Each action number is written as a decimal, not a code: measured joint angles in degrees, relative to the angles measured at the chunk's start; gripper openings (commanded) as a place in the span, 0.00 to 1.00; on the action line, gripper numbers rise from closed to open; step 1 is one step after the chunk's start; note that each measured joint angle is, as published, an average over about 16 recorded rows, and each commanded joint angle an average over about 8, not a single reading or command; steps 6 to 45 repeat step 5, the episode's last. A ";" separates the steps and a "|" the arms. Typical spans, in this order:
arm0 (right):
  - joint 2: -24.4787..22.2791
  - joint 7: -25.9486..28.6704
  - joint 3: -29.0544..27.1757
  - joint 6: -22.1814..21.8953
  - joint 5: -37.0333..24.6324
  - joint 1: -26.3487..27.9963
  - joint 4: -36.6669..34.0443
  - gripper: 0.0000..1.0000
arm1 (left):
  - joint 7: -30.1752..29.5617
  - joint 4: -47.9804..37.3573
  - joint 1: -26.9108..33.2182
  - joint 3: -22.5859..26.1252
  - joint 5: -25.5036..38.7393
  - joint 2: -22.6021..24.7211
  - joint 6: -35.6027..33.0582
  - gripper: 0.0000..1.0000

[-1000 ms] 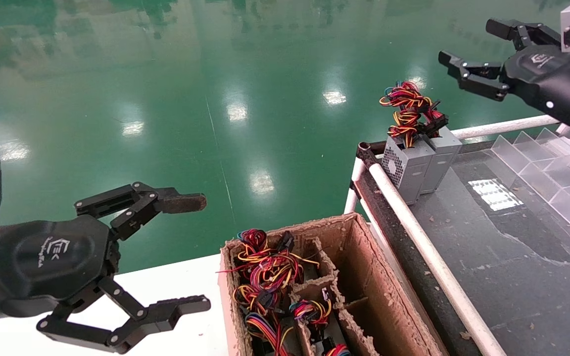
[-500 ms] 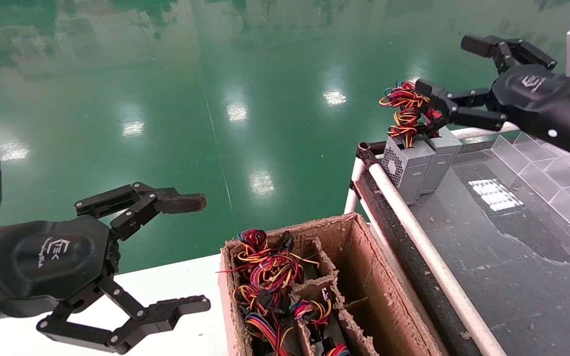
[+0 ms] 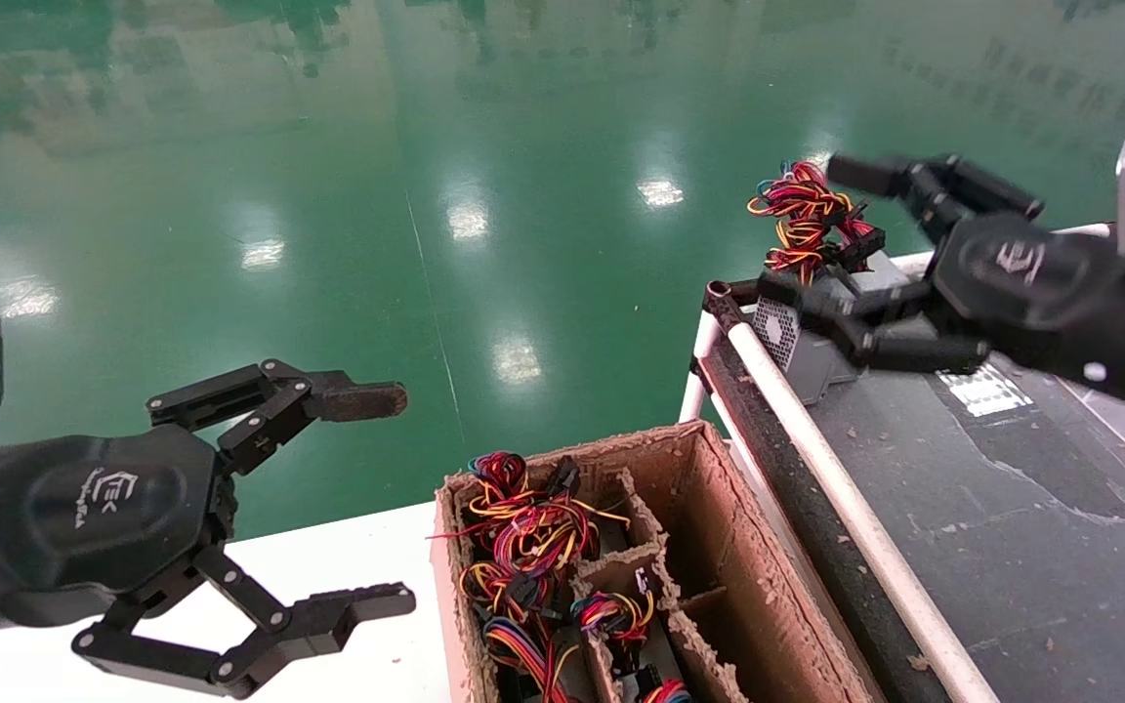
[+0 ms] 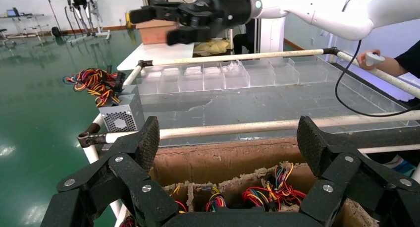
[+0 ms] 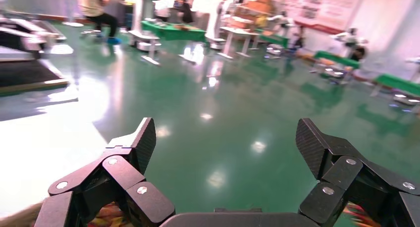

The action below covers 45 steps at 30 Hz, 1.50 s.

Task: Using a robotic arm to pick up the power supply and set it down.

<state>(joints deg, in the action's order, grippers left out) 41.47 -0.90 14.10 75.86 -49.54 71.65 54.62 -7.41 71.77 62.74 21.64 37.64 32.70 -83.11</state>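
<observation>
- Near, parked over the white table (image 3: 367, 557): left gripper (image 3: 372, 498), fingers spread wide, nothing held.
- Beyond, shifted sideways from where it was half a second ago: right gripper (image 3: 816, 229), wide open, empty, now straddling the power supply (image 3: 792, 342).
- Standing upright at the conveyor's (image 3: 1012, 527) far corner, long axis vertical, wire tail (image 3: 802, 220) up.
</observation>
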 measured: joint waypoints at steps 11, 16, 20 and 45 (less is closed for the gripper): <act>-0.81 1.46 0.24 1.23 0.96 -1.27 2.38 1.00 | 0.00 0.00 0.00 0.00 0.00 0.00 0.00 1.00; -0.81 1.46 0.24 1.23 0.96 -1.27 2.38 1.00 | 0.00 0.00 0.00 0.00 0.00 0.00 0.00 1.00; -0.81 1.46 0.24 1.23 0.96 -1.27 2.38 1.00 | 0.00 0.00 0.00 0.00 0.00 0.00 0.00 1.00; -0.81 1.46 0.24 1.23 0.96 -1.27 2.38 1.00 | 0.00 0.00 0.00 0.00 0.00 0.00 0.00 1.00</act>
